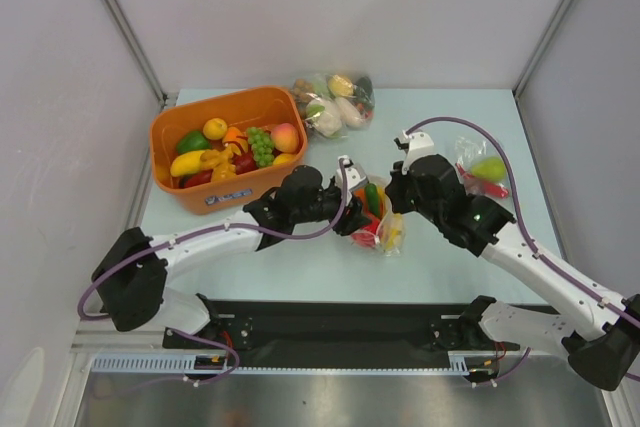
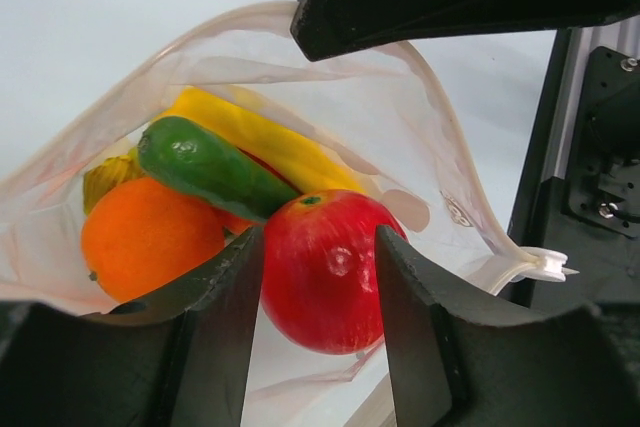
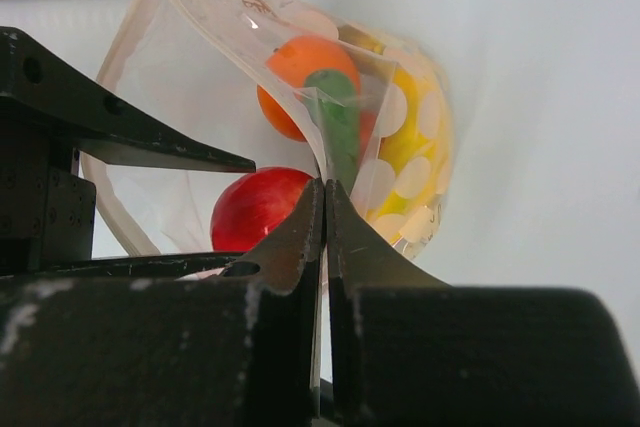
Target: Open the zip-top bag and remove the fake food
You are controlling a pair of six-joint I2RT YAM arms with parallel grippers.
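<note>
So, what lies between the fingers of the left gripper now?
The left gripper straddles the red apple, inside the open bag; the left wrist view shows it.

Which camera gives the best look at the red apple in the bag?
Left wrist: the red apple fills the centre, close between the left tool's fingers. Right wrist shows it partly, through the zip-top bag. Top external hardly shows it.

I am angling my left arm and right arm inward, wrists nearly meeting. My left claw is holding its fingers parted; my right claw is pinching tight on the clear plastic zip-top bag.
</note>
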